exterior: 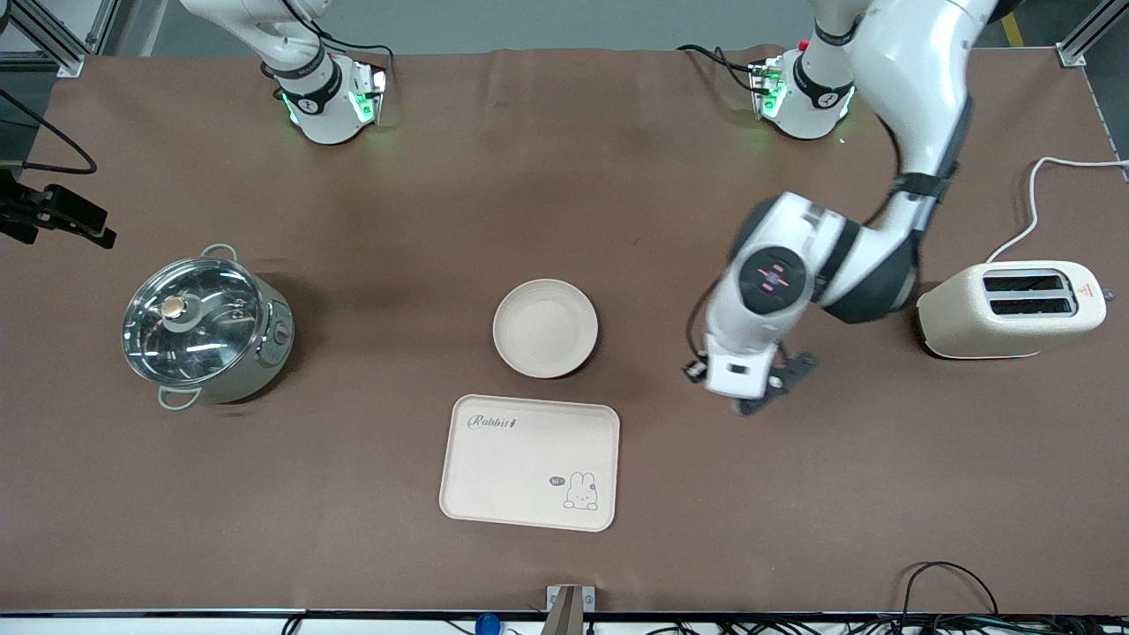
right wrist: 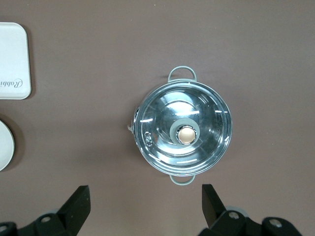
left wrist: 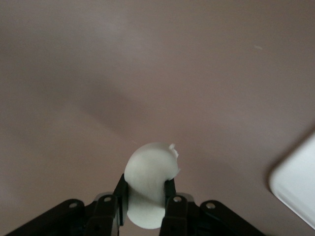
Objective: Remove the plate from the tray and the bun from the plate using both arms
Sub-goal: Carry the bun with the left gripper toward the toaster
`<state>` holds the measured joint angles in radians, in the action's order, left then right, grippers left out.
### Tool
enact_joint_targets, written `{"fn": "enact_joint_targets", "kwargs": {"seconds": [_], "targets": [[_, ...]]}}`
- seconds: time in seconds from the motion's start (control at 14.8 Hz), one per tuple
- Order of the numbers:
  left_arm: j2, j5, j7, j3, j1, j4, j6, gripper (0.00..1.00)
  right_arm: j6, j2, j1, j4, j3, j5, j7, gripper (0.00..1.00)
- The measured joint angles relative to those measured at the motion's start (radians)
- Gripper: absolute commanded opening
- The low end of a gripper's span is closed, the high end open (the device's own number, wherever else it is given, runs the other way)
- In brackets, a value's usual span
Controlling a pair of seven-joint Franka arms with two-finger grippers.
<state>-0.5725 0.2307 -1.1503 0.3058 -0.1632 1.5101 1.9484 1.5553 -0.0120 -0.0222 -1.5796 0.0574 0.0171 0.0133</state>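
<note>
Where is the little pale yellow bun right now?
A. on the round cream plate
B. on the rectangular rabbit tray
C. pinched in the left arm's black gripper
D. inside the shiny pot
C: the left wrist view shows the left gripper shut on the small pale cream-yellow bun over bare brown table, while the round cream-beige plate holds nothing.

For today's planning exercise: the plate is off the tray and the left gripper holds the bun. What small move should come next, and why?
Probably lower the left gripper and release the bun onto bare table: the plate already sits empty off the tray.
</note>
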Motion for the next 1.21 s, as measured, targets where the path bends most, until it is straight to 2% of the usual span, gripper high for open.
{"fn": "enact_joint_targets", "kwargs": {"seconds": [0.27, 0.54, 0.61, 0.67, 0.81, 0.94, 1.21], "targets": [[-0.048, 0.003, 0.012, -0.001, 0.094, 0.074, 0.0, 0.33, -0.001, 0.0, 0.0, 0.0, -0.003, 0.0, 0.0, 1.0], [-0.128, 0.005, 0.003, -0.003, 0.125, 0.105, 0.05, 0.34, -0.001, 0.0, 0.0, 0.0, -0.004, 0.0, 0.0, 1.0], [-0.136, 0.015, 0.001, -0.003, 0.135, 0.113, 0.064, 0.39, -0.001, 0.0, 0.0, 0.0, -0.004, 0.0, 0.0, 1.0], [-0.14, 0.031, -0.001, -0.003, 0.15, 0.119, 0.071, 0.5, -0.002, 0.0, 0.0, 0.0, -0.004, 0.0, 0.0, 1.0], [-0.14, 0.05, -0.001, -0.003, 0.174, 0.121, 0.073, 0.85, -0.002, 0.0, 0.0, 0.0, -0.004, 0.0, 0.0, 1.0], [-0.14, 0.053, -0.001, -0.002, 0.176, 0.121, 0.075, 1.0, -0.002, 0.0, 0.0, 0.0, -0.004, 0.0, 0.0, 1.0], [-0.125, 0.054, -0.003, 0.009, 0.165, 0.103, 0.078, 1.0, -0.002, 0.0, 0.0, 0.0, -0.004, 0.0, 0.0, 1.0]]}}
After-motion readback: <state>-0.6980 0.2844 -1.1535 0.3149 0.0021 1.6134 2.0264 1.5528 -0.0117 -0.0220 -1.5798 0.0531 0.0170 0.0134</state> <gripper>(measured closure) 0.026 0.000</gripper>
